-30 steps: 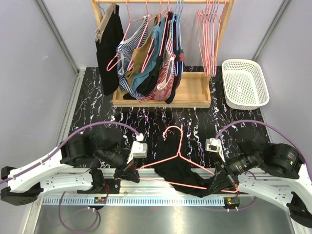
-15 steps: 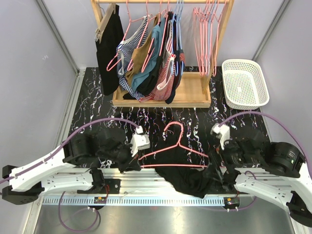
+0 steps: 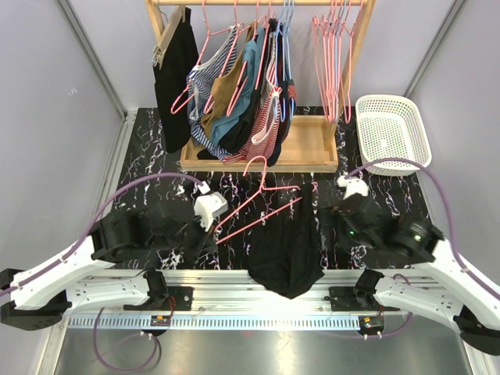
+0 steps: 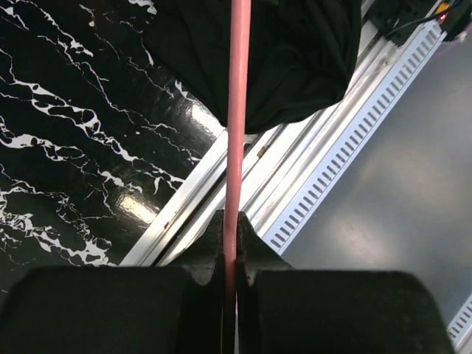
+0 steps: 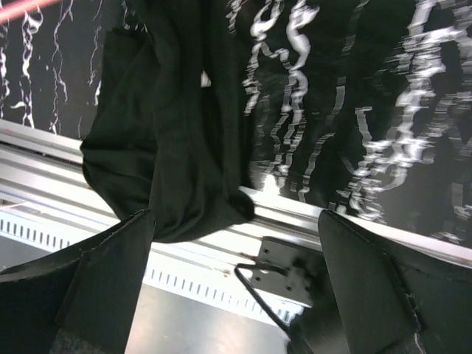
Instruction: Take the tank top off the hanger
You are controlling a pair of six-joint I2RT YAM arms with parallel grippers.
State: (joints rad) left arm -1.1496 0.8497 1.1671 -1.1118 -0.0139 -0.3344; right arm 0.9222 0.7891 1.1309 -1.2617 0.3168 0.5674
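Observation:
The pink wire hanger (image 3: 260,197) is tilted above the table, its hook toward the rack. My left gripper (image 3: 212,235) is shut on its lower bar (image 4: 236,125), and the jaws pinch the wire (image 4: 230,236). The black tank top (image 3: 285,251) hangs from the hanger's far end, its lower end drooping over the front rail (image 5: 169,140). The hanger's far end is through the garment's strap. My right gripper (image 3: 334,233) hovers just right of the tank top, open wide (image 5: 236,295) with nothing between its fingers.
A wooden rack (image 3: 312,148) at the back holds several hung garments (image 3: 238,94) and several bare pink hangers (image 3: 332,62). A white basket (image 3: 392,133) stands at the back right. An aluminium rail (image 3: 226,281) runs along the table's near edge.
My right gripper has opened, let go of the tank top, and moved down and toward the rack. The left gripper carried the hanger toward the rack; the tank top still hangs from it.

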